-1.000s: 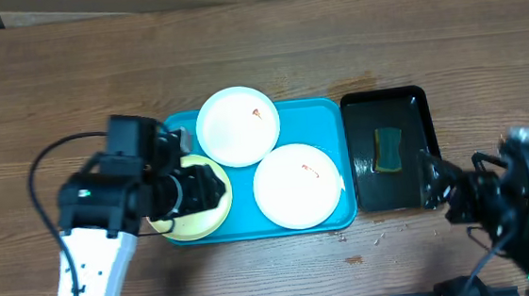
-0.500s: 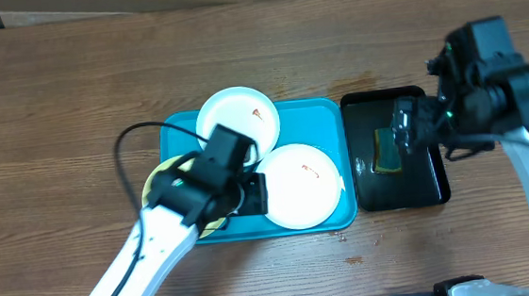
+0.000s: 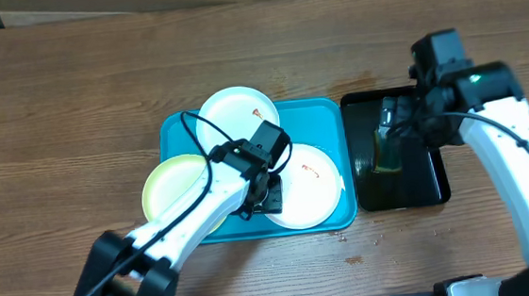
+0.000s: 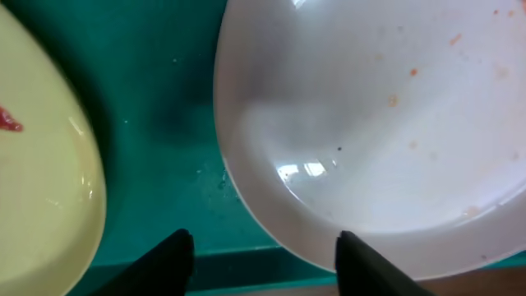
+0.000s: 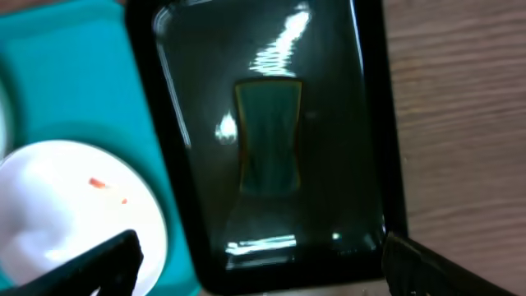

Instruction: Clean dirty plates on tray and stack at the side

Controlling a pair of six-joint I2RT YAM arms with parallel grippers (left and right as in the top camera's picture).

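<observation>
Shifting now: left tool (image 4: 263, 251), spread, brought from yellow plate (image 3: 173, 188) to front plate (image 3: 315, 187) rim on tray (image 3: 323, 115); right tool (image 5: 259, 251), spread, moved over sponge (image 5: 267, 136). Wiping judged not begun.

Brown wood-grain table (image 3: 71, 97) spreads wide under everything. On it sits a narrow glossy black rectangular tray (image 3: 411, 201), glints of light dancing on its floor. Inside, a green rectangular sponge (image 5: 267, 136) lies flat near the middle, lengthwise along the tray.
</observation>
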